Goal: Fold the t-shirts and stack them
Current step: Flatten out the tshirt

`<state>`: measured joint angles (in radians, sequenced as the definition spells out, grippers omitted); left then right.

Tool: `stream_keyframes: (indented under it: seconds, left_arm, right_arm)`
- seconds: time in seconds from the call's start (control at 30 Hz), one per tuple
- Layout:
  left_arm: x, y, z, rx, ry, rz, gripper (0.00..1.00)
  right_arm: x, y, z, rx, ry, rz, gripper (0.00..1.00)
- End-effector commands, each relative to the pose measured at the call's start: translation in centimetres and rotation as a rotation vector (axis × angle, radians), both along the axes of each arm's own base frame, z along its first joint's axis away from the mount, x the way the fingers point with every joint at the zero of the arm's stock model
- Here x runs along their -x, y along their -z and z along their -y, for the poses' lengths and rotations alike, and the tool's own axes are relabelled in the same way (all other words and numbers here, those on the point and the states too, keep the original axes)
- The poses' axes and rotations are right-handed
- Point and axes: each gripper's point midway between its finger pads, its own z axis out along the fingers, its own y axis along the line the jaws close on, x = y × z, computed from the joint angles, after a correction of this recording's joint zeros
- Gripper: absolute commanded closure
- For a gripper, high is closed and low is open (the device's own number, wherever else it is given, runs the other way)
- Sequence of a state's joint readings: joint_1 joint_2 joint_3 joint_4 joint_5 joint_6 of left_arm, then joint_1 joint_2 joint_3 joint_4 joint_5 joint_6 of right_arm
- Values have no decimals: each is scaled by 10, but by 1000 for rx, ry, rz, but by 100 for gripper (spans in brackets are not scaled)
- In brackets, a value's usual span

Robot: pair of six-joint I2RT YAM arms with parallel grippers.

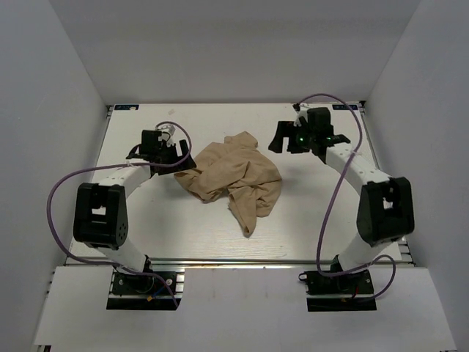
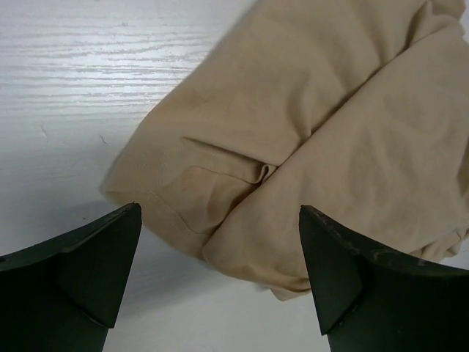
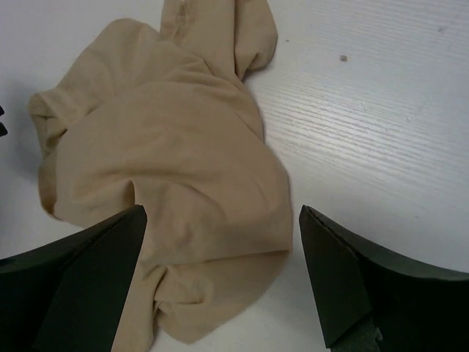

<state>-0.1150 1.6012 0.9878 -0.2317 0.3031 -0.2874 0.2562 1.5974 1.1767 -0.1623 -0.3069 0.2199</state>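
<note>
Top external: t-shirt (image 1: 236, 180) crumpled on table (image 1: 146, 235), flattening step not yet done. Released left gripper (image 1: 179, 163) and right gripper (image 1: 282, 141) flank it. Next likely: pinch edges, pull flat.

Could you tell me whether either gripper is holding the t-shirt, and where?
Nothing is held; the left gripper and right gripper stand open by the t-shirt.

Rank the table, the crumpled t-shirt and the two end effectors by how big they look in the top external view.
1. White table, by far the largest.
2. Crumpled tan t-shirt.
3. Left end effector and right end effector: they look about alike, so I won't rank one above the other.
</note>
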Motion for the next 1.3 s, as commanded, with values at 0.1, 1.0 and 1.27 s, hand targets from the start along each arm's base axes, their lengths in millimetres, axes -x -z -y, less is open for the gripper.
stream_keyframes:
  seconds: [0.1,1.0,1.27]
  left_arm:
    - [-20,9,14,6,1,-17,4]
    - [-34,17,26,-128,-40,-37,100]
    - [-41,-25,24,-127,-32,90,100]
  right_arm:
    - [-58,-5,-33,72,10,24,10]
    - [-137,110,-98,262,78,-53,30]
    - [-146,124,-109,222,100,-78,100]
